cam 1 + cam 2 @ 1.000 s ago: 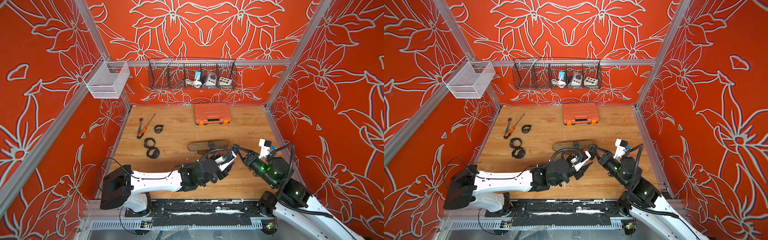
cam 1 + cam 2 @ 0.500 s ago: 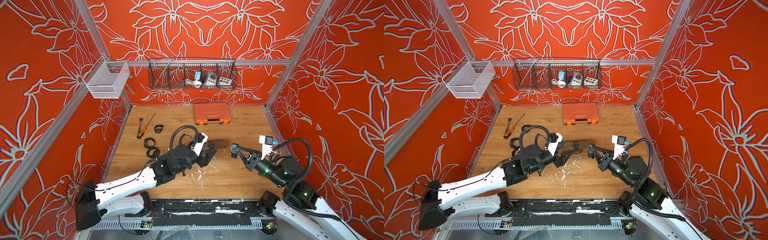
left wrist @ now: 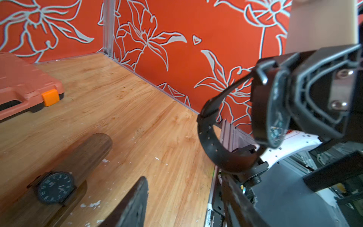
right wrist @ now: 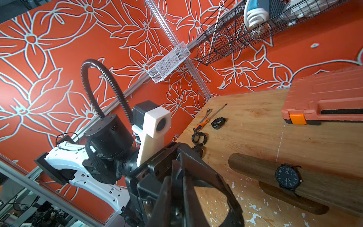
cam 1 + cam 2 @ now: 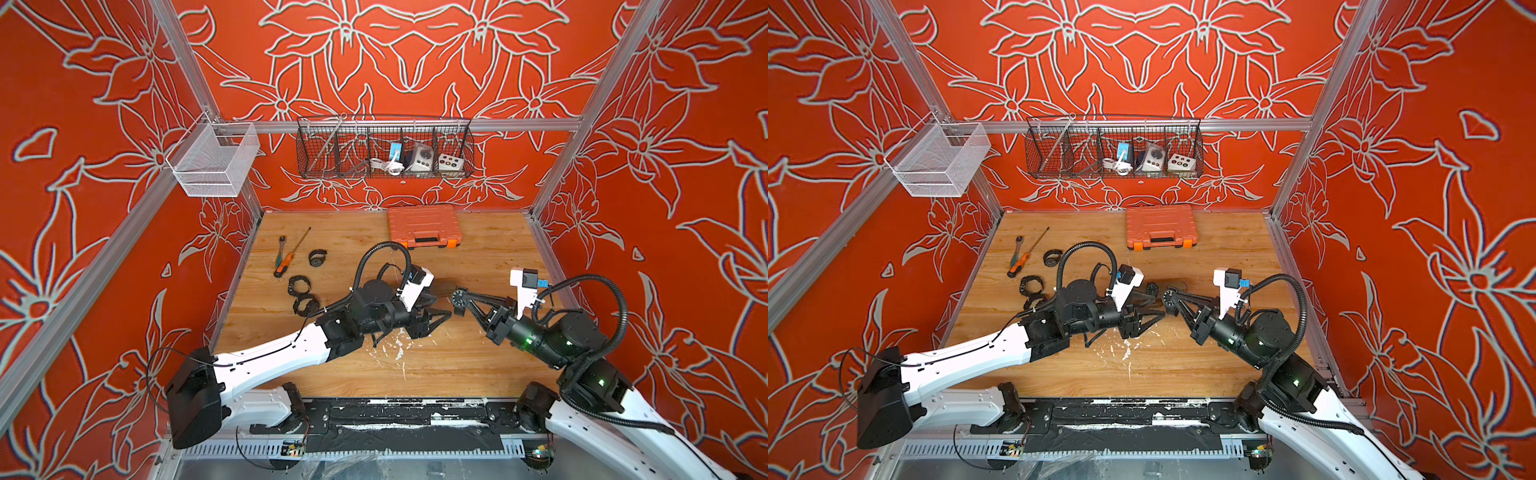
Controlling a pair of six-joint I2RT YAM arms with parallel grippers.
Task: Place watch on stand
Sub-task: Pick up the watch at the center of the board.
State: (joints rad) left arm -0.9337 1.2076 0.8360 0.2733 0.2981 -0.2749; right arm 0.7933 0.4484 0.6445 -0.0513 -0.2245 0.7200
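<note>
Already the stand [image 4: 298, 182], mid-table, wears one watch [image 4: 287, 177] around its bar. The right gripper [image 5: 458, 297], clamped on a second watch [image 3: 275, 110], holds it well above the stand; threading remains. The left gripper [image 5: 434, 318] hovers beside, jaws partly apart, empty. Three watches [image 5: 318, 257] wait near the table's left edge

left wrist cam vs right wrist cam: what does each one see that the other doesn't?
Left wrist only: the right pincer shut on a black watch, its strap curling free.
Right wrist only: the left arm, the wire baskets on the wall, and the screwdriver and loose watches on the table.
Both: the stand carrying a mounted watch, and the orange case.
</note>
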